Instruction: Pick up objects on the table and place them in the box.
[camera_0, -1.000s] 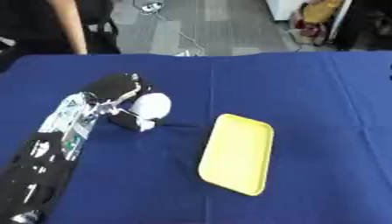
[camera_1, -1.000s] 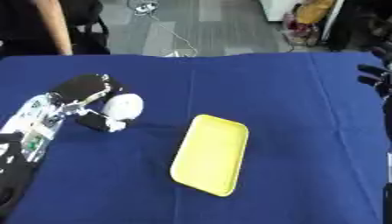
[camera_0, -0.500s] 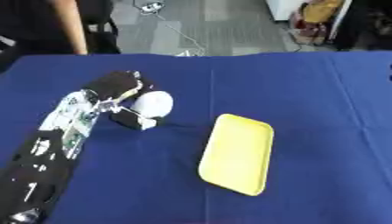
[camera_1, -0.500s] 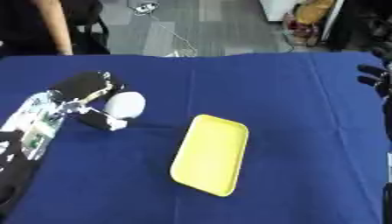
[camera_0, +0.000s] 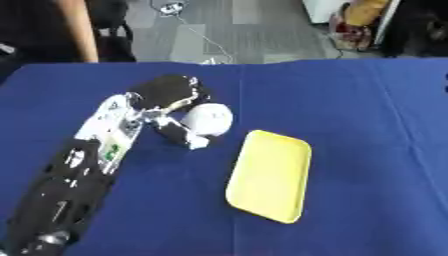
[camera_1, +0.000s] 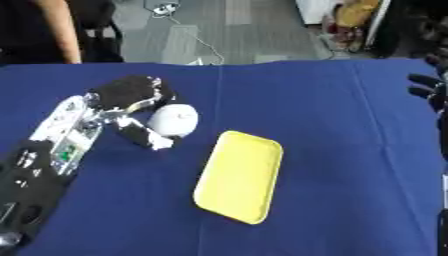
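Observation:
A round white object (camera_0: 208, 119) is held above the blue table (camera_0: 367, 105), left of centre. My left hand (camera_0: 166, 96) is curled round it: the fingers arch over its far side and the thumb (camera_0: 178, 135) lies along its near side. A shallow yellow tray (camera_0: 269, 174) lies just right of the object, slanted. My right hand (camera_1: 427, 89) shows only as dark fingers at the right edge of the right eye view.
A person stands beyond the table's far left edge. Grey floor with cables and a bag lies behind the table. Blue tabletop stretches right of the tray.
My left hand with the white object has moved right, toward the tray, and up a little; the fingers look more closed over it. The tray has not moved.

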